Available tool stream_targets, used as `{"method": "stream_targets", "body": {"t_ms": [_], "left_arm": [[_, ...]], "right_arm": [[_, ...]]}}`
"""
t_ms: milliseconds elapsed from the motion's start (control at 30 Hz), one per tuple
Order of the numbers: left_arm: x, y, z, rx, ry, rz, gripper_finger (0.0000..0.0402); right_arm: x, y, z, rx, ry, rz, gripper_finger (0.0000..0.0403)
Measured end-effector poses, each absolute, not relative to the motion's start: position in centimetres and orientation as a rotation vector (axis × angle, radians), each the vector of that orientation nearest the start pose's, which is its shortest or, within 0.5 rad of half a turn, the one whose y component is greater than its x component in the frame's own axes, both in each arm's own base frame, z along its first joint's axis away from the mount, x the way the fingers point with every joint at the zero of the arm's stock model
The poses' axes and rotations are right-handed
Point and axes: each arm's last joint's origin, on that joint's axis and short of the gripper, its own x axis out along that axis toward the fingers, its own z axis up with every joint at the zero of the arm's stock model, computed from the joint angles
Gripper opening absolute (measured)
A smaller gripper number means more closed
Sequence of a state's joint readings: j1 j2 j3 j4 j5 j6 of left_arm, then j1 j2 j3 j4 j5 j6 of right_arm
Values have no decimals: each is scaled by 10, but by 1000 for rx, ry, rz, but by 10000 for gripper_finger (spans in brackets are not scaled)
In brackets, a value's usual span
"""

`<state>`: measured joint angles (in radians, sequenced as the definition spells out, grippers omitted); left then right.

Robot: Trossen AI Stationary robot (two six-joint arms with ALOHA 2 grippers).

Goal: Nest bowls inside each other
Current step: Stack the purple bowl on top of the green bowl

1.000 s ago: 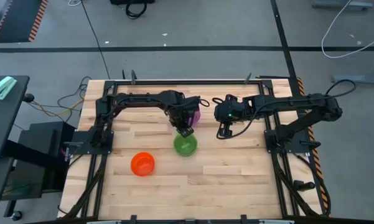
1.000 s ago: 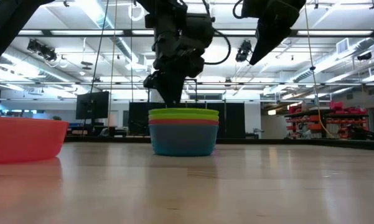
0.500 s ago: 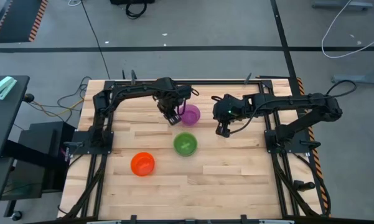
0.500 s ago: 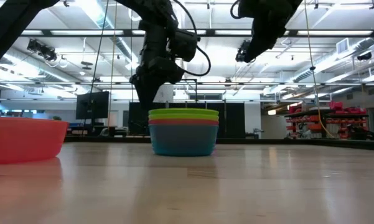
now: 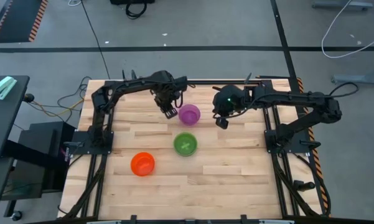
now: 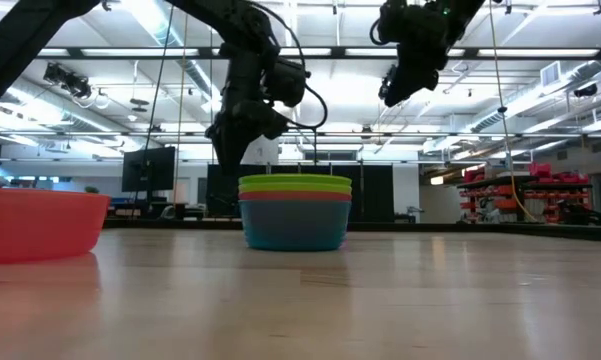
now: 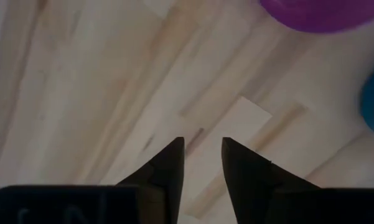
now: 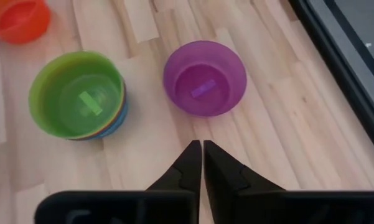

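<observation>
A stack of nested bowls point(image 5: 185, 144) with a green bowl on top stands mid-table; in the low view the stack point(image 6: 295, 210) shows green, orange-red and blue layers. A single purple bowl point(image 5: 188, 114) rests on its base just beyond it. An orange bowl point(image 5: 142, 163) stands alone toward the near left. My left gripper point(image 5: 170, 112) hovers open beside the purple bowl's left side, raised above the table point(image 7: 202, 146). My right gripper point(image 5: 221, 121) hangs shut in the air to the right of the purple bowl point(image 8: 204, 78).
Black frame rails point(image 5: 193, 81) run along the table's far edge and down both sides by the arm bases. Bare wood point(image 5: 236, 180) lies at the near right and along the near edge. In the low view the orange bowl point(image 6: 35, 225) sits large at the left.
My left gripper has moved from over the green-topped stack toward the far edge and slightly left, ending beside the purple bowl, which now shows fully. My right gripper has drawn a little toward the far edge and turned. The bowls stay where they were.
</observation>
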<state>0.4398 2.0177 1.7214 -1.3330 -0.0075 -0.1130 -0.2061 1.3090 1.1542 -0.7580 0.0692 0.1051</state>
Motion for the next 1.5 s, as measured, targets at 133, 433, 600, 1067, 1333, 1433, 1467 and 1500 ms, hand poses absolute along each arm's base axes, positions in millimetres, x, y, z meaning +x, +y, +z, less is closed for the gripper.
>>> {"method": "stream_targets", "body": {"t_ms": [133, 433, 600, 1067, 1333, 1433, 1467, 1500], "left_arm": [[339, 176, 231, -446, 1562, 447, 112], [318, 205, 219, -492, 1580, 477, 109], [294, 208, 196, -562, 1673, 496, 105], [235, 151, 202, -554, 1523, 552, 105], [219, 103, 218, -525, 1381, 545, 105], [218, 88, 223, -514, 1356, 528, 106], [219, 83, 224, -509, 1353, 520, 105], [219, 79, 225, -507, 1347, 513, 105]], "right_arm": [[257, -60, 302, 164, 904, -316, 45], [277, -78, 279, 178, 954, -305, 62], [290, -98, 259, 190, 982, -287, 62], [340, -143, 245, 260, 1071, -256, 62], [353, -158, 228, 318, 1151, -228, 62], [353, -163, 221, 365, 1155, -201, 60], [352, -165, 220, 373, 1159, -207, 59], [351, -166, 220, 377, 1161, -209, 57]]}}
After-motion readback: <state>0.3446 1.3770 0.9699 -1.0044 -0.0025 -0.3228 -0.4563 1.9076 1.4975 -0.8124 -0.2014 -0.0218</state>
